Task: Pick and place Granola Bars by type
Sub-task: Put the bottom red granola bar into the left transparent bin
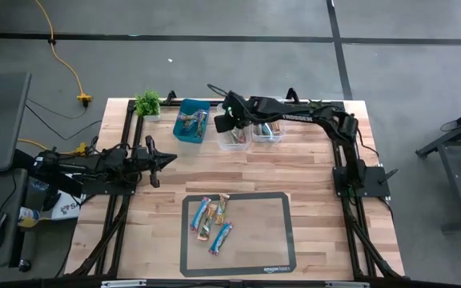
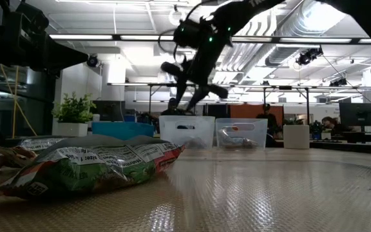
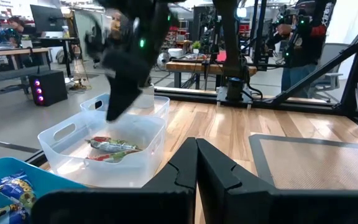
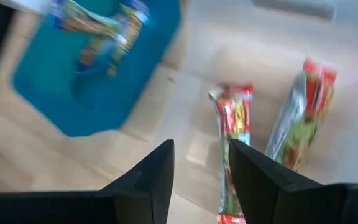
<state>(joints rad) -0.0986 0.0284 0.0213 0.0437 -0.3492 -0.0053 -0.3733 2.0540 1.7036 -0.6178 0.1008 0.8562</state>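
Several granola bars [image 1: 212,221] lie flat on the left part of the grey mat [image 1: 270,240]; the low view shows one of them close up as a red-green bar [image 2: 89,167]. Blue-wrapped bars [image 1: 189,122] lie in the teal bin [image 1: 179,134]. Two red-green bars [image 4: 235,143] lie on the floor of a clear bin [image 1: 234,138]. My right gripper [image 4: 201,149] hangs open above that clear bin, with nothing between its fingers. My left gripper [image 1: 165,161] waits shut at the table's left, pointing level.
A second clear bin [image 1: 267,132] with bars stands to the right of the first. A small potted plant [image 1: 147,102] stands at the far left corner. The mat's right half is bare. People [image 3: 297,37] stand in the room beyond the table.
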